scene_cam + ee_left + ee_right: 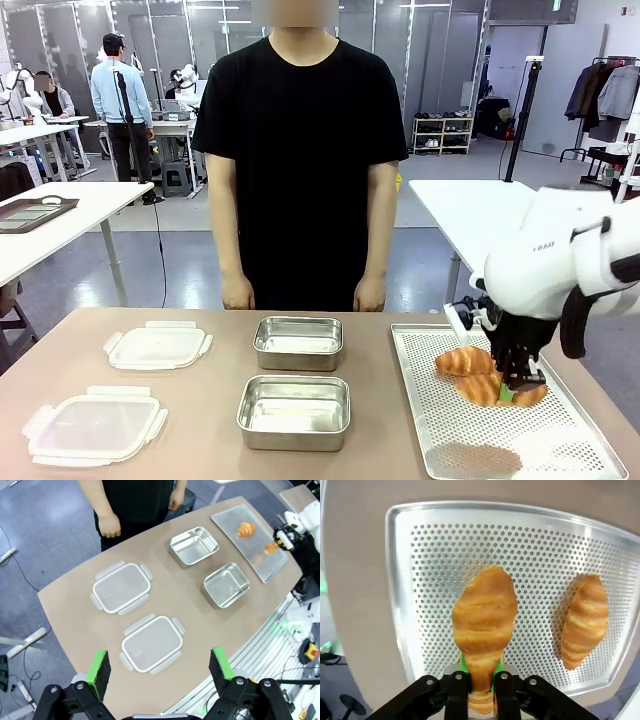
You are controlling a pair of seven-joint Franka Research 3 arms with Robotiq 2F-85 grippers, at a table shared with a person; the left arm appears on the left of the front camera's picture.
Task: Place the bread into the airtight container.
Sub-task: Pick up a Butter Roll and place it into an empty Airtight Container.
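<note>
Golden croissant [484,615], pinched around its middle by the right gripper [481,680], hangs over the perforated tray [560,440]; the left gripper [162,667] idles, spread wide. Farther off, the nearer steel container [293,438] sits lidless, ready to receive it

Counts on the desk [370,460]
One croissant [463,361] and a second croissant [480,388] make two; two steel containers [298,343] [294,411]; two clear lids [158,346] [95,426]; one perforated tray [560,440].
</note>
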